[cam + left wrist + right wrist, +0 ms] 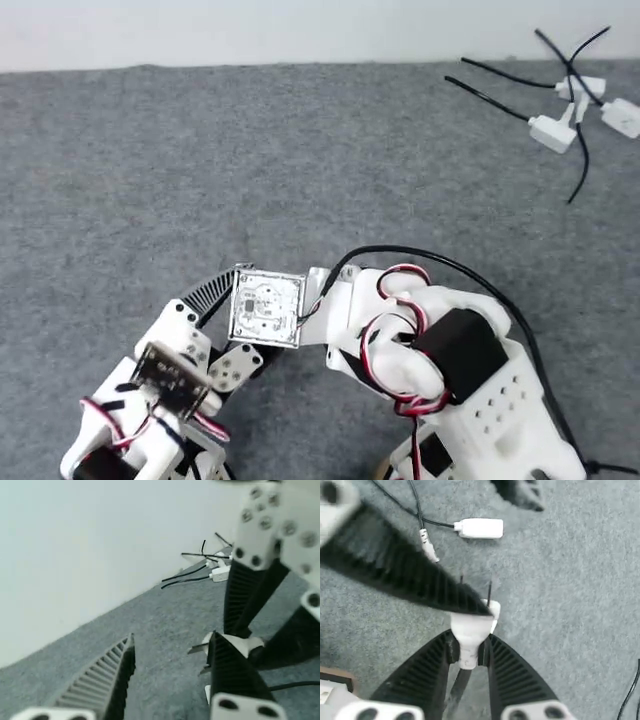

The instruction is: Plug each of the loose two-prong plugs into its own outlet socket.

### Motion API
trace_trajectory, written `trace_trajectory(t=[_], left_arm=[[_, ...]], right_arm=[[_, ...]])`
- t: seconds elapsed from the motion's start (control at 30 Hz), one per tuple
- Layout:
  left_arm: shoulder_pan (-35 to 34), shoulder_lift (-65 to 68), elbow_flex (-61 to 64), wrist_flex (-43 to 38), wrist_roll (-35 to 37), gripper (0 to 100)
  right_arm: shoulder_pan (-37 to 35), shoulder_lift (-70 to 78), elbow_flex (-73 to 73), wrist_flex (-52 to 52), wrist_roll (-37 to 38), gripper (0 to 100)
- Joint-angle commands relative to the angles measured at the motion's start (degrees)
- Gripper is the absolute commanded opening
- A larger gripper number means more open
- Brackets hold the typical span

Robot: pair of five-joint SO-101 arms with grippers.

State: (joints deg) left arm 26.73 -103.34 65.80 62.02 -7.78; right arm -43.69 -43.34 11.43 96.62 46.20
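Observation:
My right gripper (470,642) is shut on a white two-prong plug (470,625), its thin prongs pointing away from the wrist over the grey carpet. One black ribbed finger of the left arm crosses just past the plug's tip. In the left wrist view my left gripper (170,672) stands open, and the same white plug (232,642) sits behind one of its fingers (230,672), held by the right arm's black fingers (245,595). A white socket block (480,528) on a black cable lies on the carpet beyond the plug. From above, a camera board (265,308) covers the held plug.
Several white plug and socket pieces with black cables (560,110) lie in a cluster at the far right of the carpet, also seen far off as white pieces (217,572). A small white connector (428,550) lies near the socket block. A pale wall borders the carpet's far edge.

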Motion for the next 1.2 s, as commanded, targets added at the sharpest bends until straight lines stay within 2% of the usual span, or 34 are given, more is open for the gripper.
trace_trajectory(t=[0.0,0.37,0.77,0.93,1.03,1.17], left_arm=[[0.53,-0.79,3.74,-1.32,-0.53,24],[0.44,-0.88,13.23,-3.78,-0.44,24],[0.35,-0.88,14.02,-3.87,-0.44,24],[-6.95,-0.88,14.02,-4.66,0.79,24],[-11.60,-0.88,14.64,-7.12,4.48,24],[-14.77,-0.88,18.95,-12.57,5.36,24]], right_arm=[[-2.59,-0.40,-3.25,0.31,-2.29,0.9],[-3.21,-0.40,-5.63,3.56,-2.64,0.9],[-2.86,-0.31,-5.19,3.74,-2.81,0.9],[-2.59,-0.22,-5.19,5.32,-2.73,0.9],[-0.31,0.31,-5.19,5.14,-2.73,0.9],[1.36,0.92,-2.73,4.97,-2.37,0.9]])
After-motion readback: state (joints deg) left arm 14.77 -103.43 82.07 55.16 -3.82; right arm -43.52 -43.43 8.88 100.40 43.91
